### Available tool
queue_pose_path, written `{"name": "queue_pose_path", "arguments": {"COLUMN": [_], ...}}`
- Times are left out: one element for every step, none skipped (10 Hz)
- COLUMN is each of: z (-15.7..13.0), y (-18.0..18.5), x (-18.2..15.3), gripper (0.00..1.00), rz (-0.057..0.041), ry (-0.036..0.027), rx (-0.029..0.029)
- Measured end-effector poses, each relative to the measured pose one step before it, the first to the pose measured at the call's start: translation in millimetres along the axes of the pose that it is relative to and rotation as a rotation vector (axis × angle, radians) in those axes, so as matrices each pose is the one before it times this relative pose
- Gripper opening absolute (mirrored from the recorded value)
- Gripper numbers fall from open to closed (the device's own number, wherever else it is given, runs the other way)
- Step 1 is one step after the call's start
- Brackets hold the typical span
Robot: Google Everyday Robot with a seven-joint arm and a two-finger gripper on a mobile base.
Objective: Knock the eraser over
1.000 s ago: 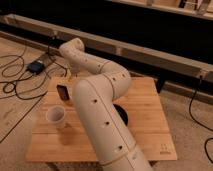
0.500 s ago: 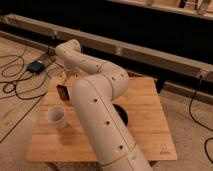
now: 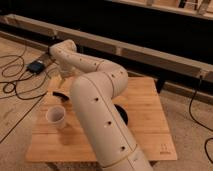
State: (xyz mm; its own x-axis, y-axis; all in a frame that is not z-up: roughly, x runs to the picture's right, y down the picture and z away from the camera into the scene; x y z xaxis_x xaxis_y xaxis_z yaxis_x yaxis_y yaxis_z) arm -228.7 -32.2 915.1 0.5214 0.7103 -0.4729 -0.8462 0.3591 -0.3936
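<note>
The gripper [image 3: 64,80], fingers hidden, hung at the table's [image 3: 145,125] ten o'clock just above the eraser [image 3: 60,95], which looked already tipped; a short sideways nudge, clear of the cup [image 3: 55,116], should settle it.

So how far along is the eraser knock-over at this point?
Looks done or nearly: the eraser appears as a low dark strip at the table's far-left, seemingly lying flat, though not certain. In hand: the gripper hangs just above it. Left: confirming the fall and pulling the arm away.
</note>
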Motion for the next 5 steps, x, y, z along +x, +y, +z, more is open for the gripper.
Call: {"name": "queue_pose_path", "arguments": {"z": [-2.46, -1.23, -0.24, -0.09, 0.07], "y": [1.39, -1.98, -1.67, 0.18, 1.5], "x": [2.46, 0.91, 0.0, -0.21, -0.45], "gripper": [0.8, 0.8, 0.8, 0.8, 0.8], "rz": [0.00106, 0.00414, 0.002, -0.00001, -0.00182], "ry": [0.00278, -0.00218, -0.00184, -0.00061, -0.00008], "rx": [0.00277, 0.00496, 0.00148, -0.00039, -0.00035]}}
